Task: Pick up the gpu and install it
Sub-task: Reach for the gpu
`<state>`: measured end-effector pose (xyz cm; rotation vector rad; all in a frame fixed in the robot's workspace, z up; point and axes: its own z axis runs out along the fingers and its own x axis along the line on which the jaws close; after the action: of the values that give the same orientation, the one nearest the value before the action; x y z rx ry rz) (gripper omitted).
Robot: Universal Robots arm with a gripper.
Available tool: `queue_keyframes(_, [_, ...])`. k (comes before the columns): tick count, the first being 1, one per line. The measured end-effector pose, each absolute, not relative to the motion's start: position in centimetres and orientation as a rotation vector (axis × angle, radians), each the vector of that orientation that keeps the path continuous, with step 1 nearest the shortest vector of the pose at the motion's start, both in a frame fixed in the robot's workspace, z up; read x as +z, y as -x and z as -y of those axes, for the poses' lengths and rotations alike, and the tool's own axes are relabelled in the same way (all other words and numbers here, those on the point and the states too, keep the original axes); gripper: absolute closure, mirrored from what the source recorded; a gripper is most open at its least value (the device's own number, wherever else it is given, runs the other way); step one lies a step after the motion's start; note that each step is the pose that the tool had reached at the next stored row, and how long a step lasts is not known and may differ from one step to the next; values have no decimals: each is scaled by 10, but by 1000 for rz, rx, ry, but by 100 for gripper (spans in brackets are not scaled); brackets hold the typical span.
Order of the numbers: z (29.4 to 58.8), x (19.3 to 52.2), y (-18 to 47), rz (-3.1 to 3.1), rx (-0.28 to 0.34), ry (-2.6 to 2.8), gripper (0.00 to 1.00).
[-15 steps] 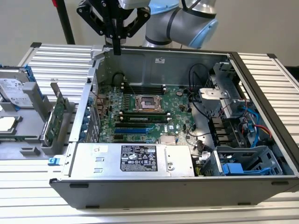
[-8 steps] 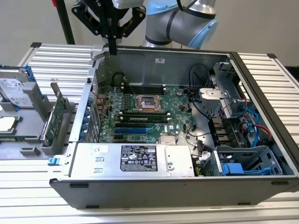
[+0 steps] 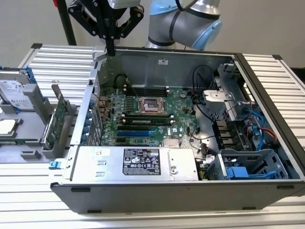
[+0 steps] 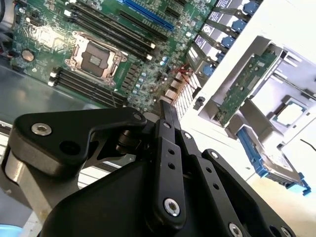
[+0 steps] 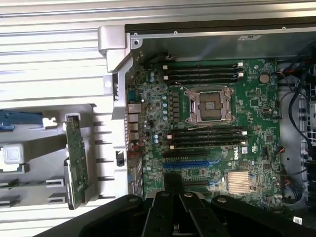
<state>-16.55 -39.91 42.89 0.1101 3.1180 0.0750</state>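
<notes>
The gpu (image 3: 60, 118) is a slim green card standing on edge in a grey holder (image 3: 44, 143), at the exterior view's left, just outside the open computer case (image 3: 157, 193). The same gpu (image 5: 76, 163) shows edge-on in the first wrist view, and the gpu (image 4: 243, 87) shows in the second. My gripper (image 3: 110, 47) hangs above the case's far left corner, well above and behind the card. Its black fingers (image 4: 167, 111) are pressed together with nothing between them.
The green motherboard (image 3: 143, 119) with its square CPU socket (image 5: 211, 105) lies inside the case, a blue slot on the board's near side. A power supply box (image 3: 136, 164) fills the case's front. A hard drive (image 3: 15, 90) and a loose processor (image 3: 6, 127) rest further left in the holder.
</notes>
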Motion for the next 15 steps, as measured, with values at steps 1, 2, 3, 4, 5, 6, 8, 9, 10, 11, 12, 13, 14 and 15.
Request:
queue_keyframes(1, [399,429,166,-3118,75,-110,100])
queue_keyframes(2, [399,429,167,-3118,75,-110,100])
queue_keyframes(3, [399,429,168,-3118,75,-110,100])
queue_keyframes(4, [399,429,169,-3118,75,-110,100])
queue_keyframes(5, [399,429,170,-3118,75,-110,100])
queue_keyframes(6, [399,429,171,-3118,75,-110,100])
queue_keyframes(8, [399,429,173,-3118,75,-110,100])
queue_keyframes(9, [399,429,174,-3118,75,-110,100])
queue_keyframes(10, [399,429,175,-3118,75,-110,100])
queue_keyframes(11, [399,429,176,-3118,75,-110,100])
queue_keyframes(12, [399,429,177,-3118,75,-110,100])
queue_keyframes(13, [399,429,178,-3118,75,-110,100])
queue_keyframes(14, [399,429,179,-3118,75,-110,100])
queue_keyframes(15, [399,429,180,-3118,75,-110,100])
